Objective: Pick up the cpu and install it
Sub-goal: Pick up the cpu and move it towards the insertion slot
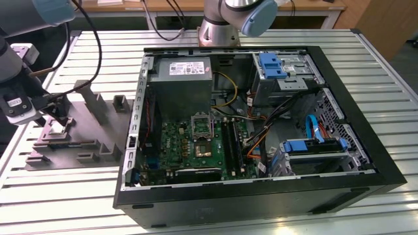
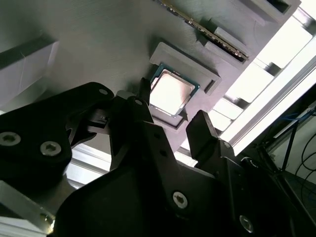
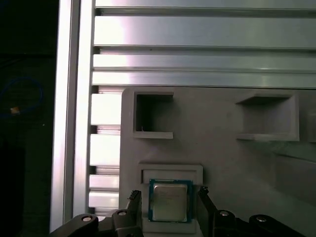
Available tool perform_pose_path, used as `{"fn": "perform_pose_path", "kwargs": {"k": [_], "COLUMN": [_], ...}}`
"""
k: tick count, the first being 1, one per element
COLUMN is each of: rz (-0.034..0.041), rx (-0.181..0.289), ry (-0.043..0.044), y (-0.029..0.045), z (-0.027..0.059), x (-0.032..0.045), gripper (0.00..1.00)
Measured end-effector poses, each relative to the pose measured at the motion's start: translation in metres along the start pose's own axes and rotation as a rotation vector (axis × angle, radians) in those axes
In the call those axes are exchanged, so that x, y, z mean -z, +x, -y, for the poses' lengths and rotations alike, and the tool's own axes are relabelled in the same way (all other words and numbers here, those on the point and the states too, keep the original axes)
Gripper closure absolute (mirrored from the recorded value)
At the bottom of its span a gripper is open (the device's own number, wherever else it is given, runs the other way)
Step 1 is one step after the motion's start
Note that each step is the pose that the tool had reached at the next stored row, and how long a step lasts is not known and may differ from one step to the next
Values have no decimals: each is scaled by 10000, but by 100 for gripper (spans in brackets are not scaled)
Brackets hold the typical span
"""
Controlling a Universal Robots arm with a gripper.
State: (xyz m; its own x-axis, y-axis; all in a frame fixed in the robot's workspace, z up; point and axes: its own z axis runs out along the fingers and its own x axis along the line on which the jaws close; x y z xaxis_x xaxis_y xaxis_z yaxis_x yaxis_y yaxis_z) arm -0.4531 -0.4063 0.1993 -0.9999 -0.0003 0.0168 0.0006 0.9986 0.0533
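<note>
Risk: an off-centre or skewed closure may tilt the cpu (image 3: 170, 202) in its recess or drop it, because the chip is thin and offers little edge. The end effector (image 2: 172, 106) is open and holds nothing, with its fingers on either side of the cpu. The cpu lies flat in the grey fixture (image 3: 222, 148) on the tabletop (image 1: 65, 196). It is square, with a pale metal top and green edges.

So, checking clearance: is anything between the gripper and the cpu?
Only the grey holder's rim: in the first wrist view the open gripper straddles the cpu seated there.
</note>
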Motion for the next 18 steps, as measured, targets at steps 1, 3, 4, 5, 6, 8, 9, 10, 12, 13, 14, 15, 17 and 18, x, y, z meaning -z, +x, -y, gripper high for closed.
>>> {"fn": "perform_pose_path", "kwargs": {"k": [1, 3, 4, 5, 6, 8, 9, 10, 12, 13, 14, 15, 17, 18], "rz": [0, 0, 0, 0, -1, -1, -1, -1, 1, 2, 1, 1, 1, 1], "rx": [-2, -6, -8, -11, -13, -18, -21, -23, -25, -25, -25, -25, -25, -25], "ry": [0, 0, 0, 0, 1, 1, 1, 1, 0, 0, -1, -3, -7, -7], "y": [-2, -4, -4, -5, -5, -5, -5, -5, -5, -6, -6, -6, -6, -6], "z": [1, 3, 3, 4, 5, 5, 5, 5, 6, 6, 6, 6, 7, 7], "x": [-11, -32, -44, -52, -59, -69, -71, -74, -82, -86, -89, -92, -101, -106], "gripper": [44, 44, 44, 44, 44, 44, 44, 44, 44, 44, 44, 44, 44, 44]}}
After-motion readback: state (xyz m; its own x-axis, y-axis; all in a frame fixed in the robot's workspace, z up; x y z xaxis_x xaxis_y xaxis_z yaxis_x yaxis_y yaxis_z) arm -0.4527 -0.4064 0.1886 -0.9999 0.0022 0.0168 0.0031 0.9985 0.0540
